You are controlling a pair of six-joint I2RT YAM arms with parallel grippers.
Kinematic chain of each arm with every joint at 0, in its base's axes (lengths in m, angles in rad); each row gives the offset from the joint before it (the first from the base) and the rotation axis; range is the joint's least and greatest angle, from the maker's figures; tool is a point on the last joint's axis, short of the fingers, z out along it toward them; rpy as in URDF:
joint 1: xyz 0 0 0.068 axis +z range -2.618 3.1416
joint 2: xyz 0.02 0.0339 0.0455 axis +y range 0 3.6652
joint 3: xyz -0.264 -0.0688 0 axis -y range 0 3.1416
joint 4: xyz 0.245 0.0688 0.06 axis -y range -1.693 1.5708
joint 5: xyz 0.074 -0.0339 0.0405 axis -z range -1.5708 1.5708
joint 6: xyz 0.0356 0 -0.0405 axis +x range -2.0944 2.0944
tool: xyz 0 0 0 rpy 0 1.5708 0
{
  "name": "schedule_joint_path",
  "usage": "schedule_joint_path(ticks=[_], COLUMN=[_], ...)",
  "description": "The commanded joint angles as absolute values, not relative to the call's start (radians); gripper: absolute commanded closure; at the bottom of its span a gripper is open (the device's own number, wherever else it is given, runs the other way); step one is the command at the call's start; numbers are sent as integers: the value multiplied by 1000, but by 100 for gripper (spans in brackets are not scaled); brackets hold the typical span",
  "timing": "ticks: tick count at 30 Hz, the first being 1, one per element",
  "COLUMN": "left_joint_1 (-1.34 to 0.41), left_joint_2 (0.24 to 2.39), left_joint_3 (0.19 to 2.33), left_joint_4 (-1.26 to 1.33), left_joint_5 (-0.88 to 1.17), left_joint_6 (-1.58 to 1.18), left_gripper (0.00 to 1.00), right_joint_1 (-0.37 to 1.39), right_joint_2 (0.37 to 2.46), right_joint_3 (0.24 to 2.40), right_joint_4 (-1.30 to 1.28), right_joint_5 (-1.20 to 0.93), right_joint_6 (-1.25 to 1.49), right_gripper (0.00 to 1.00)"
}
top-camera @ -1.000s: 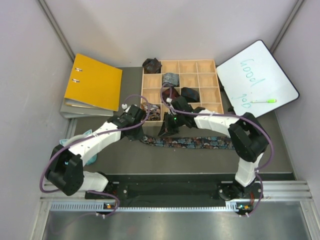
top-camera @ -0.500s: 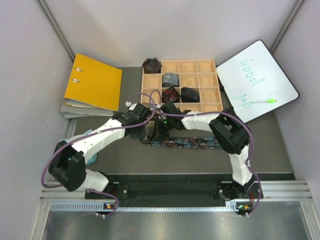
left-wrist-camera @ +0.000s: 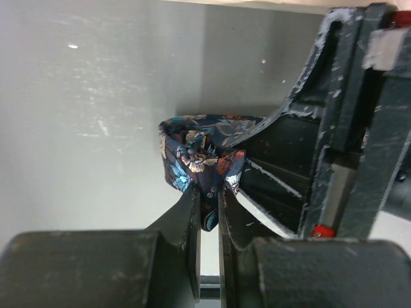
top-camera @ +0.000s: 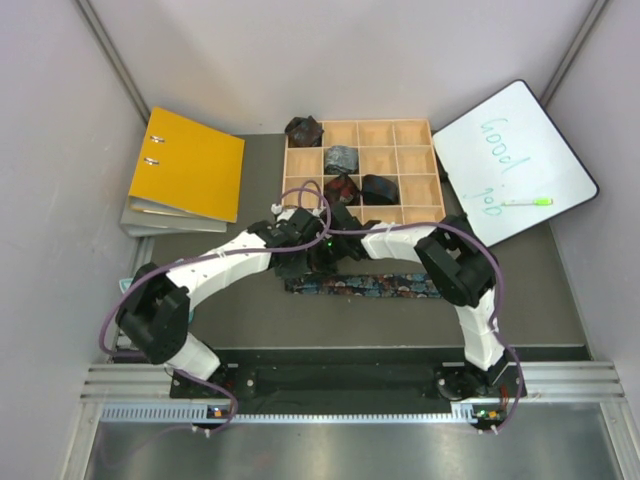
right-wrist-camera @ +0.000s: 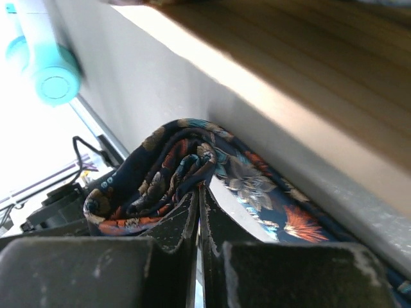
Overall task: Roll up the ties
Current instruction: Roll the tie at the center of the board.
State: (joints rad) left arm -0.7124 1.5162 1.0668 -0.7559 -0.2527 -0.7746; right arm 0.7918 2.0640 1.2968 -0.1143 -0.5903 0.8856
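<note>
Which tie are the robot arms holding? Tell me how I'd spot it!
Find the wooden tray of little square boxes in the middle. Along its near edge lies the navy tie with orange and blue flowers. The other ties are small bundles inside the tray, but this one is stretched out long.

Pale walls (top-camera: 350,60), grey table (top-camera: 250,315), aluminium rail (top-camera: 570,380) along near edge, bright even light

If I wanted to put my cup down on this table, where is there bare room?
Bare table lies between the floral tie and the black rail, and right of the tie below the whiteboard. Crowded: before the wooden tray, where left hand and right hand pinch the tie.
</note>
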Motion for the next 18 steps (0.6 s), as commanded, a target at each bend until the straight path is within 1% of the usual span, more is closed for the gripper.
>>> schedule_joint_path(ticks=[1,9,18], left_joint_1=[-744,-753,-767], left_joint_2=[1565,1627,1663], left_joint_3=[1118,1124,1126], left_joint_4=[-724,-709,-690], left_joint_5=[-245,-261,-265], left_joint_6=[-808,-815,-805], left_gripper=[100,100,100], right_joint_1=[793,752,677], right_joint_2=[2030,1941,1741], right_joint_3=[1275,1181,980], right_joint_4=[-77,-149,-207], right_joint_5=[-606,-595,-538], right_joint_6=[870,819,776], right_gripper=[100,100,100])
